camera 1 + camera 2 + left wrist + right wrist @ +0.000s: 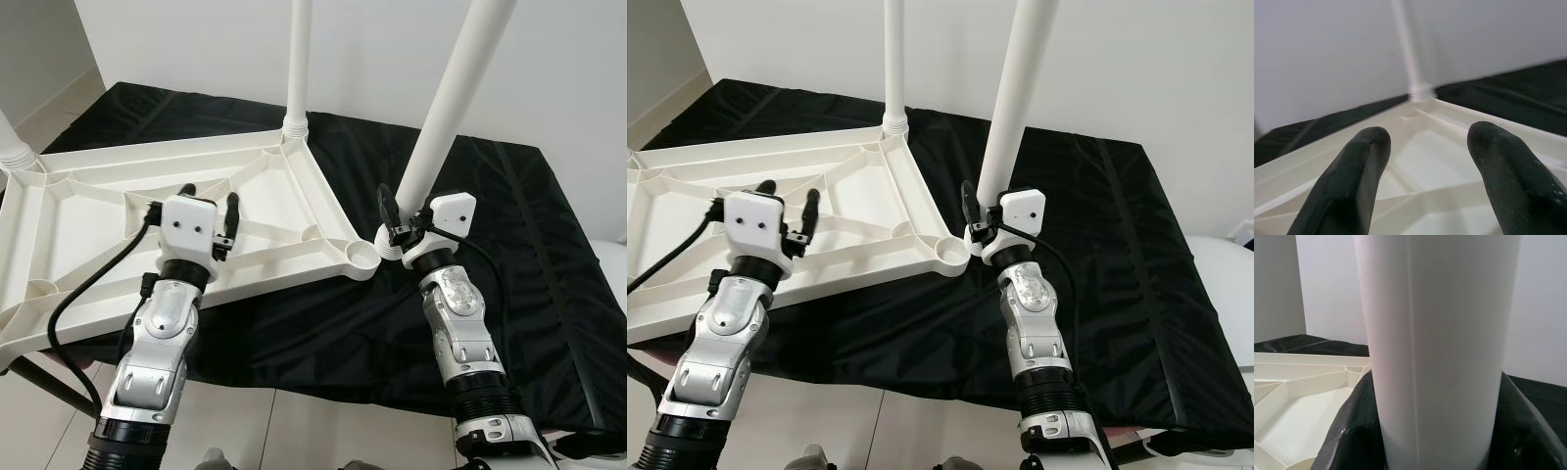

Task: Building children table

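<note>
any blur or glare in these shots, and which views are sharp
Left eye view: evenly lit and sharp, with soft sheen on the black cloth. Left wrist view: the left tool is close and soft; the tabletop beyond is slightly hazy. Right wrist view: the table leg looms very close, bright but not blown out, and the right tool grips it.

My fingers [1352, 431] clamp a white leg [1437, 347], with the tabletop's ribbed underside [1298, 396] just beside.
</note>
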Robot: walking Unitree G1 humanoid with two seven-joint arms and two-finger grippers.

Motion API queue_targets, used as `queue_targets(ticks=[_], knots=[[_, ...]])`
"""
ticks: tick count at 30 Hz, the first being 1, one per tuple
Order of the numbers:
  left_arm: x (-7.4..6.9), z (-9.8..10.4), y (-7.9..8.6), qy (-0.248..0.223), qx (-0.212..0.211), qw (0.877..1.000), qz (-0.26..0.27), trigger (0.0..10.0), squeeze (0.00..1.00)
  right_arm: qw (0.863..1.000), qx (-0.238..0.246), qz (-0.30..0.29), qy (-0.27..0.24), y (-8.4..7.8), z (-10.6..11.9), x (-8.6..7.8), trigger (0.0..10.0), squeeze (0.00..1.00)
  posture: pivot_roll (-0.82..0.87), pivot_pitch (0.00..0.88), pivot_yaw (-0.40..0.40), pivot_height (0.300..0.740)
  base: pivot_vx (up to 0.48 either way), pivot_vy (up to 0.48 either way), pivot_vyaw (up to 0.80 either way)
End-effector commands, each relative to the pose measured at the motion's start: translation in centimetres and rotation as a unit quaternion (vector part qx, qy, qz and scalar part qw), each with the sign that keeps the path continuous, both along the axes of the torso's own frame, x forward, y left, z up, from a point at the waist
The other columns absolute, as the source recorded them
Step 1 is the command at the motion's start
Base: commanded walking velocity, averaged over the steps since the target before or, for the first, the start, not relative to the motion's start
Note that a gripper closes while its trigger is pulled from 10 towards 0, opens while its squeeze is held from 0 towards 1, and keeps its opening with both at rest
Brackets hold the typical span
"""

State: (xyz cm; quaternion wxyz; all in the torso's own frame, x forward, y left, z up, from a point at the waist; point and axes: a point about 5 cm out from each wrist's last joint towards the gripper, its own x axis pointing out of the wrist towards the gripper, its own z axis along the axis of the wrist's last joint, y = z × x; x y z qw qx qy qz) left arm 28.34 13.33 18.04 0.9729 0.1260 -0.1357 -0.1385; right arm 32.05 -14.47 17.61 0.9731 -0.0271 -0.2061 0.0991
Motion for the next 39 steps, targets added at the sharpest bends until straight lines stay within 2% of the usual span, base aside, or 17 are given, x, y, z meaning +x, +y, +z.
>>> queue_targets(ticks=[1, 8, 14, 17, 22, 25, 30, 39], knots=[[0.0, -1.1, -1.2, 0.034, 0.034, 0.997, -0.057, 10.0, 0.0, 1.0, 0.0, 0.002, -0.011, -0.1, 0.4, 0.1, 10.0, 0.0, 0.05, 0.0, -0.073, 0.74, 0.0, 0.0, 0.0], [0.1, -2.2, -2.0, 0.058, 0.075, 0.991, -0.098, 10.0, 0.0, 1.0, 0.001, 0.002, -0.012, -0.1, 0.3, 0.1, 10.0, 0.0, 0.03, 0.0, -0.059, 0.74, 0.0, 0.0, 0.0], [0.8, -2.8, -3.5, 0.071, 0.114, 0.98, -0.145, 10.0, 0.0, 1.0, 0.003, 0.007, -0.01, 0.2, 0.1, -0.2, 10.0, 0.0, 0.03, 0.0, -0.051, 0.74, 0.0, 0.0, 0.0], [0.9, -2.8, -3.7, 0.072, 0.119, 0.978, -0.155, 10.0, 0.0, 1.0, 0.003, 0.007, -0.009, 0.2, 0.1, -0.2, 10.0, 0.0, 0.03, 0.0, -0.051, 0.74, 0.0, 0.0, 0.0], [1.7, -3.0, -5.1, 0.075, 0.148, 0.967, -0.195, 10.0, 0.0, 1.0, 0.005, 0.01, -0.007, 0.4, -0.1, -0.4, 10.0, 0.0, 0.01, 0.0, -0.034, 0.74, 0.0, 0.0, 0.0], [1.9, -3.1, -5.4, 0.075, 0.156, 0.965, -0.199, 10.0, 0.0, 1.0, 0.004, 0.01, -0.006, 0.4, -0.1, -0.4, 10.0, 0.0, 0.01, 0.0, -0.034, 0.74, 0.0, 0.0, 0.0], [2.4, -3.5, -7.0, 0.082, 0.171, 0.956, -0.225, 10.0, 0.0, 1.0, 0.006, 0.008, -0.006, 0.5, -0.1, -0.6, 10.0, 0.0, 0.0, 0.0, -0.024, 0.74, 0.0, 0.0, 0.0], [2.7, -3.8, -8.2, 0.083, 0.186, 0.947, -0.248, 10.0, 0.0, 1.0, 0.007, 0.006, -0.005, 0.5, -0.2, -0.7, 10.0, 0.0, -0.01, 0.0, -0.015, 0.74, 0.0, 0.0, 0.0]])
